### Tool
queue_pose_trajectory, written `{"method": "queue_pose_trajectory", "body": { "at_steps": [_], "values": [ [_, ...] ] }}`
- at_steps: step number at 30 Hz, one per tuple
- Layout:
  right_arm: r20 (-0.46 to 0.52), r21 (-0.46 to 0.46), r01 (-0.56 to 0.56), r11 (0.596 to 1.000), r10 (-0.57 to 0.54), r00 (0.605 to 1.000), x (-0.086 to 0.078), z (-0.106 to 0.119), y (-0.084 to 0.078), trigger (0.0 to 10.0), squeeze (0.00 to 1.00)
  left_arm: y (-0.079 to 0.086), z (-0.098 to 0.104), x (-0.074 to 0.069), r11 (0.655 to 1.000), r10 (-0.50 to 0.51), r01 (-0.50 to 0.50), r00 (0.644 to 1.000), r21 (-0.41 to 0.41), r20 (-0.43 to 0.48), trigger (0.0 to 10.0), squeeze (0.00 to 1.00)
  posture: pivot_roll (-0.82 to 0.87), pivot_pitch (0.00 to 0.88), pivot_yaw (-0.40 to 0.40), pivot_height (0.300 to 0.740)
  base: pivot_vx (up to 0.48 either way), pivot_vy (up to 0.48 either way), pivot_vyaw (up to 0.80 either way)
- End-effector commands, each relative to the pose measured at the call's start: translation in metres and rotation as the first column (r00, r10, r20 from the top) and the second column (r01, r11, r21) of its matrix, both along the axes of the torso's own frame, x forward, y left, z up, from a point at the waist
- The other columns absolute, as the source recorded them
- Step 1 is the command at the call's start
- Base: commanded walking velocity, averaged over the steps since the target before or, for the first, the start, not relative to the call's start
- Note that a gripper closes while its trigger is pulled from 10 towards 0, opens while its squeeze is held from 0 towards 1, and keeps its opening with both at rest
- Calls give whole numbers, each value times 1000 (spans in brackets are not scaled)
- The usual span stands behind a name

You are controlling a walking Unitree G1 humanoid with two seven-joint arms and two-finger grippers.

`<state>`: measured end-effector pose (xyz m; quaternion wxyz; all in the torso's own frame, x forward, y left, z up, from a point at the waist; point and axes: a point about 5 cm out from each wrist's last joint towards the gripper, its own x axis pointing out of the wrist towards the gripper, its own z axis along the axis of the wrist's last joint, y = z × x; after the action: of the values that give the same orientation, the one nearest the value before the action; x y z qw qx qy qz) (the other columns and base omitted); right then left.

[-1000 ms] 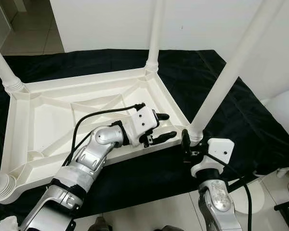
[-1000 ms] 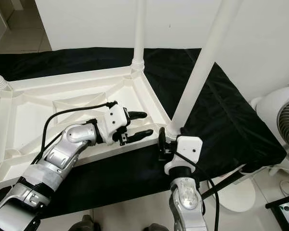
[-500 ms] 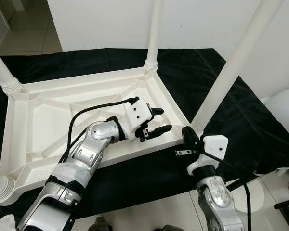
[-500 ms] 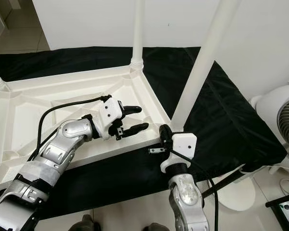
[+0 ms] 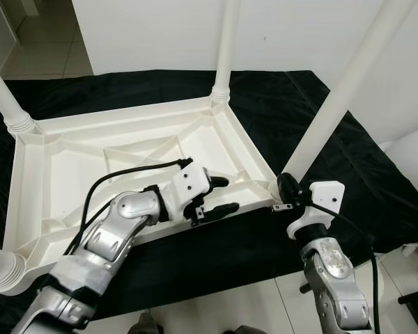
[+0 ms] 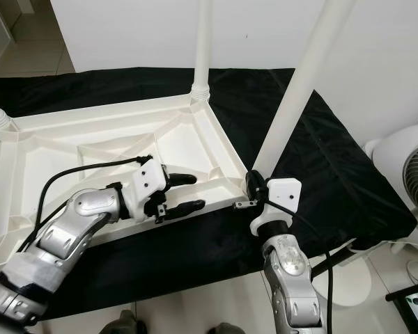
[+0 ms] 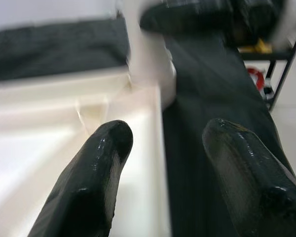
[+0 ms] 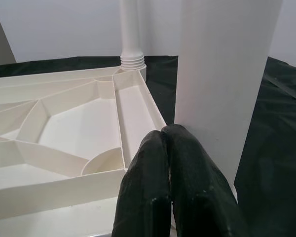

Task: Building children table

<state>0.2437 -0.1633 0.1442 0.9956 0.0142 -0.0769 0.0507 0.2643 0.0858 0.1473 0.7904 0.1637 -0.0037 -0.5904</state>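
Table leg [image 5: 334,111] now touched by closed right gripper [image 5: 284,189], moved up

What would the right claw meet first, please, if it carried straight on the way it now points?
Most likely the near-right table leg: the right claw, fingers together, sits right by the leg's base at the corner of the upturned tabletop. Whether it already touches is unclear.
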Motion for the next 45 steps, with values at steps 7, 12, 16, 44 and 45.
{"method": "queue_pose_trajectory", "body": {
  "at_steps": [7, 12, 16, 44, 45],
  "values": [
    [1, 0, 78, 997, -78, 997, 3, 1, -22, 10000, 0, 7, -15, -23, 986, -121, 129, 989, 101, -87, 10000, 0, 29, 49, -39, 740, 0, 0, 0],
    [8, 20, 80, 997, -81, 997, 3, 2, -20, 10000, 0, 15, -20, -19, 992, -48, 59, 994, 110, -102, 10000, 0, 31, 56, -43, 740, 0, 0, 0],
    [14, 30, 72, 997, -73, 997, 3, 3, -17, 10000, 0, 15, -19, -15, 996, -4, 13, 994, 86, -106, 10000, 0, 31, 61, -39, 740, 0, 0, 0],
    [5, 52, 46, 998, -46, 999, 3, 1, -10, 10000, 0, 24, -36, -3, 963, 254, -239, 958, 123, -133, 10000, 0, 34, 58, -61, 740, 0, 0, 0],
    [5, 52, 46, 998, -46, 999, 3, 1, -10, 10000, 0, 24, -36, -3, 963, 254, -239, 958, 123, -133, 10000, 0, 34, 58, -61, 740, 0, 0, 0]
  ]
}}
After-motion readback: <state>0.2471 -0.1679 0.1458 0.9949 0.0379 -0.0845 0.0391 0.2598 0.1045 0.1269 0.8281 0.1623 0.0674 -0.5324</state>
